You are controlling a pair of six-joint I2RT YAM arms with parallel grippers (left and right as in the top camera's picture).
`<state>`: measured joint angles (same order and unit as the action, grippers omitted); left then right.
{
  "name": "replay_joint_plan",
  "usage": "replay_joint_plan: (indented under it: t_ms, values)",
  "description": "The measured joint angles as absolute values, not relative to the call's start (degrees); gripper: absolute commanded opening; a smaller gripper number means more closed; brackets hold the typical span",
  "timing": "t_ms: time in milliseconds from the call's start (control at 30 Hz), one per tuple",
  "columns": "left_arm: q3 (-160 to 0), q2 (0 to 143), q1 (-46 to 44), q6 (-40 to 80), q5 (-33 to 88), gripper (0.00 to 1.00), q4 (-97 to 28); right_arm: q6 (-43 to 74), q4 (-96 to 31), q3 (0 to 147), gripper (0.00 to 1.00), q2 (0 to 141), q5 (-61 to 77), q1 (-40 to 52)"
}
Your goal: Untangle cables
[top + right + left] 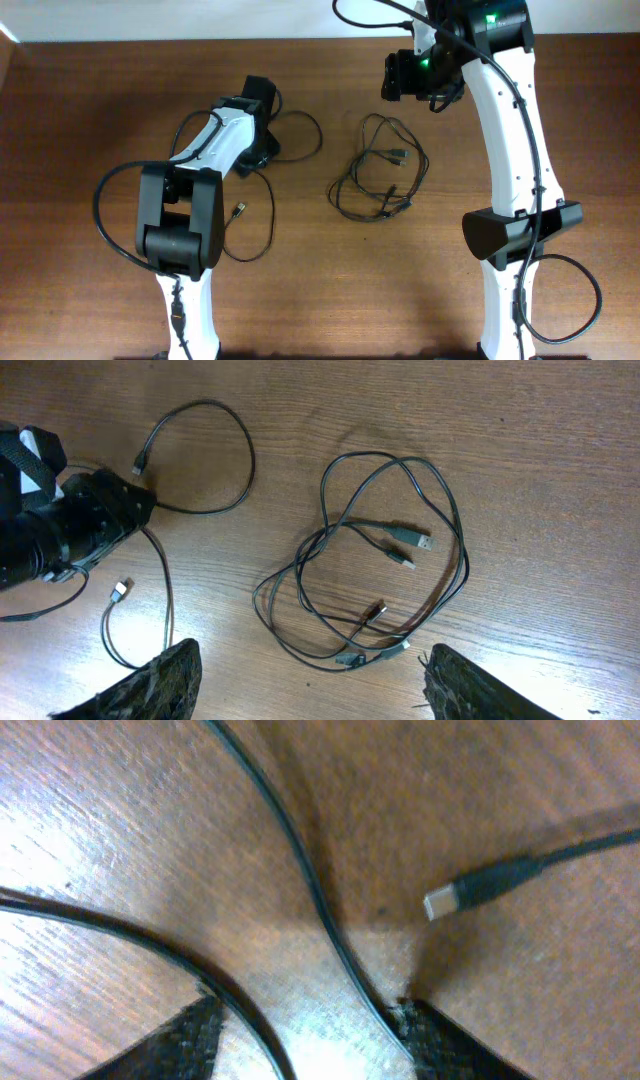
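Left tool (310, 1010) is released, jaws apart and low on the counter (520, 1020), nothing clamped. One cord (322, 905) runs down between the jaws but lies against the inner edge of the right-hand finger, not centred. If the tool shuts from here, I think the cord could squirt out past that finger or get caught only at the tip. A second cord (150, 935) passes right by the other finger, so a close could also nip it, and a lift would then drag two strands at once. A plug (445, 903) lies just beside the first cord, and a sideways pull could hook it. Right tool (312, 652) is also released and empty, hanging high above the tangle (375, 542). The tangle sits mid-counter, well apart from the left tool's cords. Its loops have several plugs inside them, so pulling one strand blind would likely cinch a plug into a loop. Hard to tell: whether the strands at the left tool are one cable or two, since the tool covers where they meet. I also can't count the cables in the tangle or read which crosses over which. Overhead, the wrist hides the left tool's fingers. The left wrist view is very close and soft, and both wrist views cut the fingers off at the frame edge.
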<state>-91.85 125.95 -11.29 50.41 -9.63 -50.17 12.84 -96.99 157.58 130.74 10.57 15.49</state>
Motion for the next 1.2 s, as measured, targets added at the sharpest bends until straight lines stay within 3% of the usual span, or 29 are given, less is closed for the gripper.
replay_joint_plan:
  t_ms: [133,200,333,633,767,1000,1200]
  values:
    - [-92.0,126.0,-11.3,47.7,-9.0,0.31,-50.8,12.8,-97.0,157.6,0.73,130.7,10.6,15.5]
    - [-92.0,126.0,-11.3,47.4,-9.1,0.17,-50.8,12.9,-97.0,157.6,0.73,130.7,10.6,15.5]
    - [-91.9,126.0,-11.7,45.6,-11.8,0.01,-51.3,12.8,-97.0,157.6,0.73,130.7,10.6,15.5]
    - [-92.7,126.0,-8.4,40.0,-12.3,0.0,-54.7,12.9,-97.0,157.6,0.72,130.7,10.6,15.5]
    - [-93.0,124.4,-1.1,35.2,-12.3,0.0,-57.6,12.9,-97.0,157.6,0.72,130.7,10.6,15.5]
    - [-95.6,101.8,14.9,32.3,-12.5,0.0,-57.6,12.8,-97.0,157.6,0.73,130.7,10.6,15.5]
    - [-95.6,99.7,29.7,32.1,-17.4,0.0,-57.9,12.9,-97.0,157.6,0.73,130.7,10.6,15.6]
